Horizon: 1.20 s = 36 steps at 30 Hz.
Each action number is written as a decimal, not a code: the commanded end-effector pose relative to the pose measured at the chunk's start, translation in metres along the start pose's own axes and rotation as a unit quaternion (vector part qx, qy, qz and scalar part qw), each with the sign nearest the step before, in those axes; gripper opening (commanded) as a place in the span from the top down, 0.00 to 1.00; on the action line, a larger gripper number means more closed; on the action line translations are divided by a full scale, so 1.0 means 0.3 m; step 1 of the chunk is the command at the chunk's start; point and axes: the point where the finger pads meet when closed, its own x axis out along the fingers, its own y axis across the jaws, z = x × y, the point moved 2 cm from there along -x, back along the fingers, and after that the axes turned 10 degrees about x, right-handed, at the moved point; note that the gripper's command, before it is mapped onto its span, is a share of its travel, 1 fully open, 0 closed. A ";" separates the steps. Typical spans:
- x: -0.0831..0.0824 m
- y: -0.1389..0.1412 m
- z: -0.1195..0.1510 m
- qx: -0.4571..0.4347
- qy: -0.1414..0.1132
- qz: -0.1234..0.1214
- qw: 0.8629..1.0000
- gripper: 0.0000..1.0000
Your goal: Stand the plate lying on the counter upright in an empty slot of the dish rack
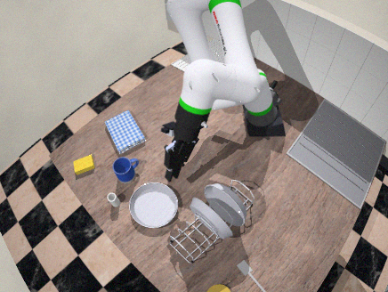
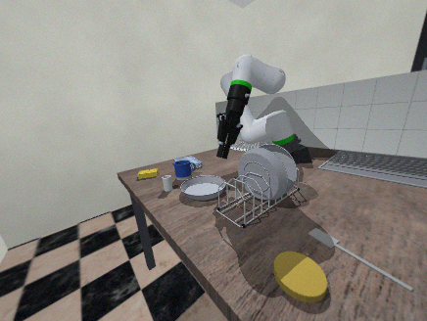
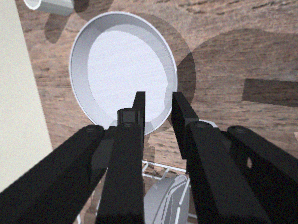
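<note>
The lying plate [image 1: 153,206] [image 2: 202,187] [image 3: 125,65] is a grey-white dish resting flat on the wooden counter, left of the wire dish rack [image 1: 191,241] [image 2: 234,211]. Two plates [image 1: 213,218] [image 1: 227,202] [image 2: 266,171] stand upright in the rack, and the slots at its near end hold nothing. My gripper [image 1: 170,176] [image 2: 222,154] [image 3: 158,105] hangs above the counter, just behind the lying plate, on the side nearest my base. Its fingers are narrowed to a small gap with nothing between them. The rack's corner [image 3: 160,167] shows below the fingers in the wrist view.
A blue mug [image 1: 124,169] [image 2: 182,168], a small white cup [image 1: 111,199] [image 2: 167,183], a yellow sponge [image 1: 84,164] [image 2: 147,173] and a checked cloth [image 1: 125,131] lie left of the plate. A spatula [image 2: 362,261], a yellow disc [image 2: 300,276] and a grey drainboard [image 1: 338,151] are on the right.
</note>
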 end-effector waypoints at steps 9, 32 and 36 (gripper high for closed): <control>-0.001 -0.002 0.001 0.000 0.000 -0.001 1.000 0.76; 0.095 0.038 -0.006 0.000 0.000 -0.001 1.000 0.76; 0.125 0.051 -0.008 0.000 0.000 -0.001 1.000 0.76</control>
